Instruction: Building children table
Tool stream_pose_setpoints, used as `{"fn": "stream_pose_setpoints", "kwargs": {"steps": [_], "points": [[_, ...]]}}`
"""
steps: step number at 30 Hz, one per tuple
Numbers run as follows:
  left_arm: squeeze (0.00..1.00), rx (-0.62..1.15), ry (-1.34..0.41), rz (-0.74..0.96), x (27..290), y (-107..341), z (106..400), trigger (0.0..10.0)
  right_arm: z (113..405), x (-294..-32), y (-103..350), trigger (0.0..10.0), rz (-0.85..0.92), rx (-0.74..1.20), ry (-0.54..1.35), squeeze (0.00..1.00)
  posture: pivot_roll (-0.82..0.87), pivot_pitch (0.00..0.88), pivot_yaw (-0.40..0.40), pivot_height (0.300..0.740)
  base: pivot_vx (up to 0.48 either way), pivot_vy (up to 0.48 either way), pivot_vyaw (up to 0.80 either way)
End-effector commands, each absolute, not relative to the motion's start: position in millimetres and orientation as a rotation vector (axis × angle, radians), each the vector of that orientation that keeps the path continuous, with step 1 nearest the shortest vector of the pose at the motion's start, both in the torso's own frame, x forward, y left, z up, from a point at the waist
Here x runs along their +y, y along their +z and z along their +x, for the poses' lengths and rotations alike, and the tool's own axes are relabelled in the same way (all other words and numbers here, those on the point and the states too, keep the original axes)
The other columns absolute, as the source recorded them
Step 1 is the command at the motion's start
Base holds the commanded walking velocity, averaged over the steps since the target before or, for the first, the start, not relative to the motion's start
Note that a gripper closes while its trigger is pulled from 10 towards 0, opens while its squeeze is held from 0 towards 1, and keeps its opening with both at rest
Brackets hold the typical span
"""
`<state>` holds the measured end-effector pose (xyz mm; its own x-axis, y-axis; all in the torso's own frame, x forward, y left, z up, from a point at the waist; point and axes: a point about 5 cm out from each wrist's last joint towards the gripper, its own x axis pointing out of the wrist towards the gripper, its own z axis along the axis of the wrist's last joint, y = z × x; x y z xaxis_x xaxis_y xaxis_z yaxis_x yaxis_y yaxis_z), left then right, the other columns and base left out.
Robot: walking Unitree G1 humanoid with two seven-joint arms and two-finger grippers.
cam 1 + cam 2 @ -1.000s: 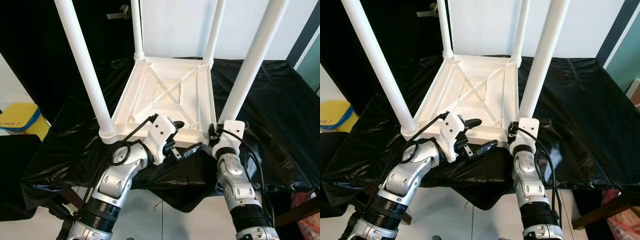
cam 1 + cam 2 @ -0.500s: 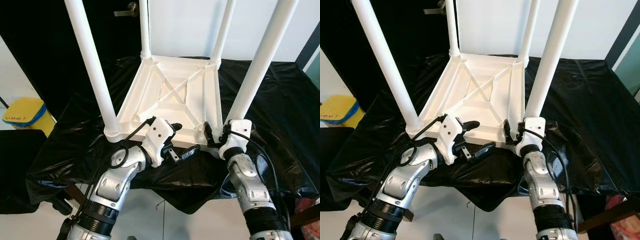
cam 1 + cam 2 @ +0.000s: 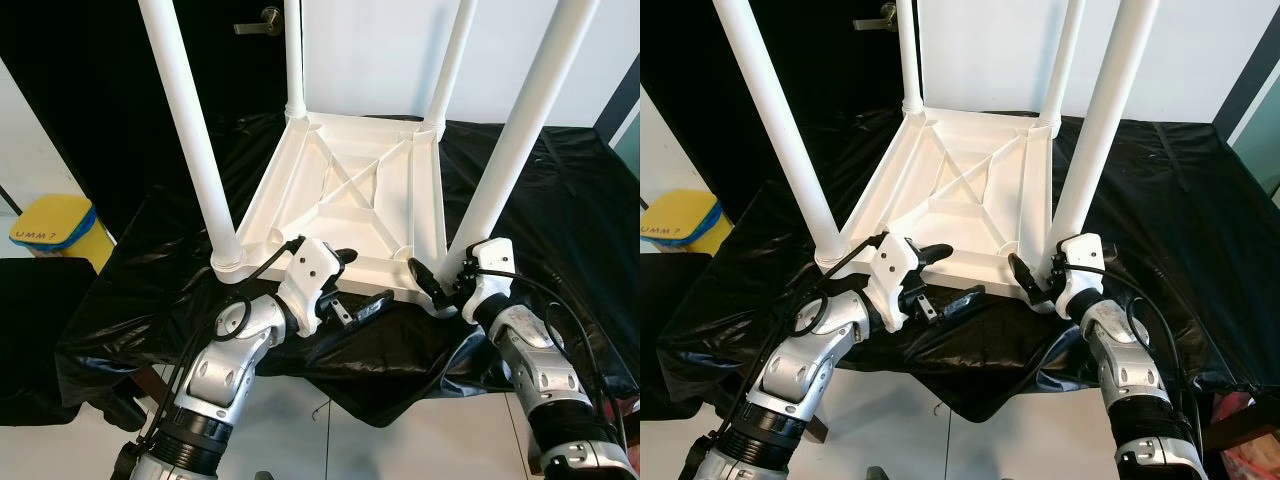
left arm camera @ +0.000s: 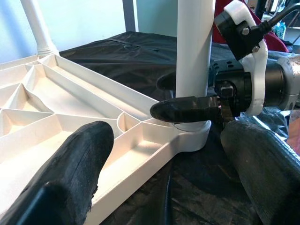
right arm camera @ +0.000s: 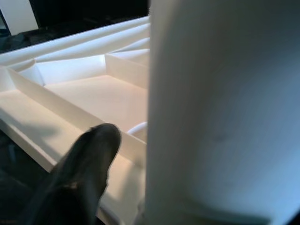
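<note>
Upturned white plastic children's table rests tabletop-down on a table draped in crinkled black plastic sheeting, its four white tubular legs pointing up. The right gripper sits at the base of the near right leg; in the left wrist view one black finger lies across the leg just above its socket, and the fingers stand open around it. The left gripper hangs with fingers spread wide over the near rim of the frame, gripping nothing. Judging from this, the risk is the leg tilting or binding in its socket if the right arm pulls sideways, or the whole frame sliding on the slick sheeting, since nothing braces it.
</note>
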<state>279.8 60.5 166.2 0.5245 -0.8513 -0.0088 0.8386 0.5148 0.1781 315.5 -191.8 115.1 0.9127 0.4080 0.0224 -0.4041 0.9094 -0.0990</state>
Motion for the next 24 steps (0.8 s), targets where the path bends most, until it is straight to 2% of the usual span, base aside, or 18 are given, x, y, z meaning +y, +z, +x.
{"fn": "stream_pose_setpoints", "kwargs": {"steps": [1, 9, 17, 18, 24], "points": [[0.0, -0.103, -0.953, 0.178, 62.6, 170.7, 282.5, 10.0, 316.8, -190.2, 113.2, 0.0, -0.099, -0.036, 0.447, 0.0, -0.01, 0.0, -0.039, 0.74, 0.0, 0.0, 0.0], [0.0, -0.088, -0.958, 0.159, 59.7, 166.5, 276.0, 10.0, 318.5, -197.8, 110.9, 0.0, -0.085, -0.033, 0.427, 0.0, -0.02, 0.022, -0.046, 0.74, 0.0, 0.0, 0.0], [0.0, -0.081, -0.956, 0.145, 58.0, 165.2, 272.9, 10.0, 322.1, -196.9, 109.2, 0.0, -0.089, -0.023, 0.297, 0.0, -0.04, 0.065, -0.055, 0.74, 0.0, 0.0, 0.0], [0.0, -0.076, -0.957, 0.143, 58.4, 164.4, 271.9, 10.0, 322.1, -195.8, 109.2, 10.0, -0.079, -0.025, 0.254, 0.0, -0.04, 0.088, -0.055, 0.74, 0.0, 0.0, 0.0], [0.0, -0.06, -0.952, 0.169, 64.5, 162.7, 273.6, 10.0, 318.9, -184.2, 109.3, 10.0, -0.006, -0.038, 0.063, 0.0, -0.04, 0.115, -0.048, 0.74, 0.0, 0.0, 0.0]]}}
